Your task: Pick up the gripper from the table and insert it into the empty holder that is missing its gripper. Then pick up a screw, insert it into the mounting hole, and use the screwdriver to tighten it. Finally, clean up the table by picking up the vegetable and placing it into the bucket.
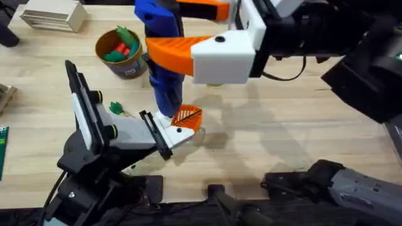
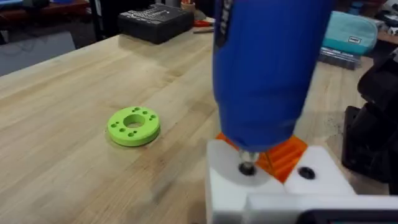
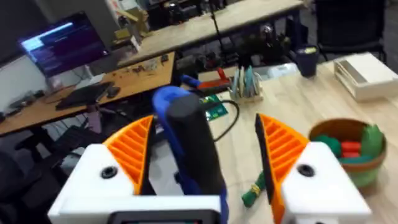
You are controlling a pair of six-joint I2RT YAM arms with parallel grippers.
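Note:
The blue-handled screwdriver (image 1: 164,69) stands upright, and my right gripper (image 1: 166,28) is open around its handle (image 3: 186,140), reaching in from the upper right. Its dark tip (image 2: 247,165) sits in the mounting hole of the white holder (image 2: 227,186) on my left gripper (image 1: 187,123). The orange gripper (image 2: 287,152) sits in that holder. The left fingers stand close together, shut with nothing between them. The small dark green vegetable (image 1: 116,108) lies on the table just behind the left gripper. The bucket (image 1: 119,59) stands behind it with toy food inside.
A lime green ring with holes (image 2: 134,126) lies on the wood beyond the left gripper. A stack of pale boards (image 1: 53,16) sits at the back left. The right half of the table (image 1: 282,138) is bare wood.

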